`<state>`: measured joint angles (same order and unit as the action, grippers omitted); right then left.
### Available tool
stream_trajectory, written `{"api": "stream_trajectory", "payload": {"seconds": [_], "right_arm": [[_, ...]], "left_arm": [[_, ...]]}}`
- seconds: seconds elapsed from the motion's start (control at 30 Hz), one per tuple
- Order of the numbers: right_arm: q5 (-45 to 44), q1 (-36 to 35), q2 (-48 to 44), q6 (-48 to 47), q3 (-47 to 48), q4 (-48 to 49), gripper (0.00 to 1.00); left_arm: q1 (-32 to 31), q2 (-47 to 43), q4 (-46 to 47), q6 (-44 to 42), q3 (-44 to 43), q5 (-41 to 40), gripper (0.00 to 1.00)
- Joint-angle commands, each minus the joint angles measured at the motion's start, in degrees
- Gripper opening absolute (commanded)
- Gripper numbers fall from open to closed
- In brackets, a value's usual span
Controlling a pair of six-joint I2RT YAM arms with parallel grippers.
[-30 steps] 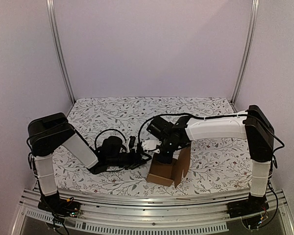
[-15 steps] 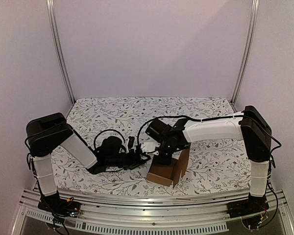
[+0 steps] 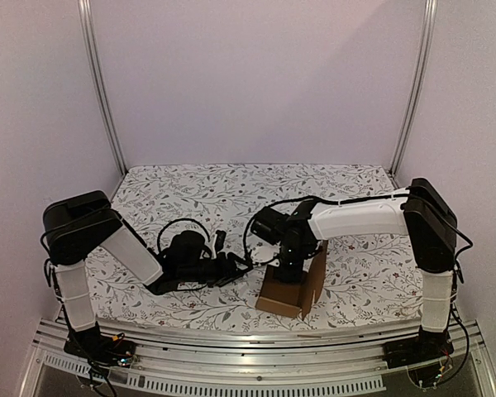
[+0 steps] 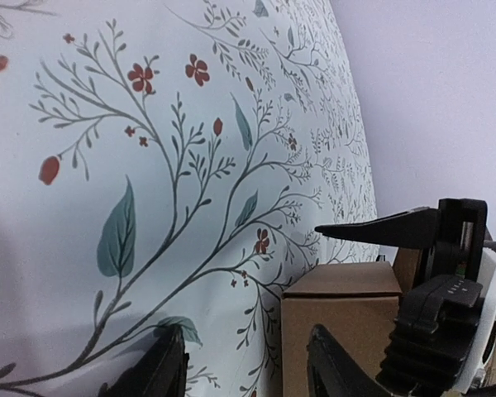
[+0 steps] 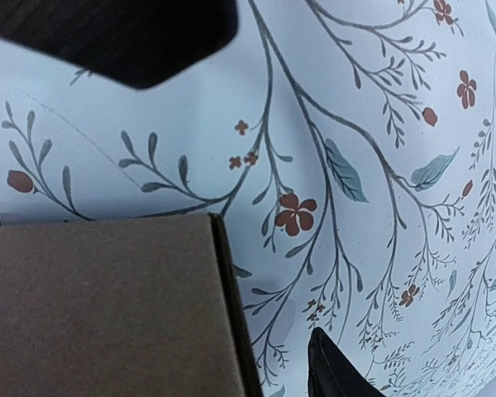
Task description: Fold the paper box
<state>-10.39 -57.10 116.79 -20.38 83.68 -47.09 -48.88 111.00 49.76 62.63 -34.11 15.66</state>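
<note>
The paper box [image 3: 286,296] is a small brown carton standing on the floral cloth near the front middle, with one flap [image 3: 319,263] upright on its right side. My right gripper [image 3: 285,258] hangs over the box's top, pointing down. In the right wrist view, a brown box panel [image 5: 99,306] fills the lower left, and one fingertip [image 5: 331,368] stands apart from its edge with cloth between; the other finger is hidden. My left gripper [image 4: 244,372] lies low on the cloth just left of the box [image 4: 339,318], open and holding nothing.
The floral cloth [image 3: 231,190] covers the table, with metal frame posts [image 3: 99,91] at the back corners and an aluminium rail [image 3: 248,337] along the near edge. The right gripper's body [image 4: 446,289] stands close beside the box in the left wrist view.
The right gripper's jaws have spread and it has moved right over the box. The box has shifted right and its open flap now stands closer in. The left arm has barely moved.
</note>
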Motion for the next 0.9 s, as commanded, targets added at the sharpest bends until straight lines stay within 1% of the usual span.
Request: {"api": "stream_trajectory", "payload": {"seconds": [0.0,0.1,0.17,0.33,0.5,0.6,0.73,0.87], "right_arm": [[0.0,0.3,-1.3,1.4,1.2,-3.1,0.42],[0.3,0.3,0.4,1.6,1.1,-3.0,0.40],[0.2,0.3,1.4,1.6,0.5,-2.2,0.36],[-1.5,0.3,2.4,1.2,-1.4,0.6,0.23],[-5.8,0.3,0.6,0.7,-2.7,3.6,0.12],[-5.9,0.2,-1.6,-0.6,-2.7,4.2,0.11],[-0.5,0.2,-6.3,-0.6,-2.0,4.3,0.11],[2.7,0.3,-8.5,0.0,-1.1,5.2,0.11]], "left_arm": [[-0.6,0.2,-6.8,-1.3,1.5,-1.3,0.50],[-0.4,0.2,-6.7,-1.3,1.5,-1.2,0.50],[-0.3,0.1,-6.5,-1.3,1.7,-1.1,0.50],[0.1,-0.3,-6.3,-1.5,2.5,-1.1,0.50],[0.2,0.1,-5.9,-1.5,2.8,-1.2,0.50],[0.1,2.1,-5.3,-1.5,2.1,-1.3,0.50],[0.0,6.3,-3.2,-0.7,0.5,-1.2,0.49],[-0.7,8.1,-1.2,-0.3,-1.4,-0.5,0.49]]}}
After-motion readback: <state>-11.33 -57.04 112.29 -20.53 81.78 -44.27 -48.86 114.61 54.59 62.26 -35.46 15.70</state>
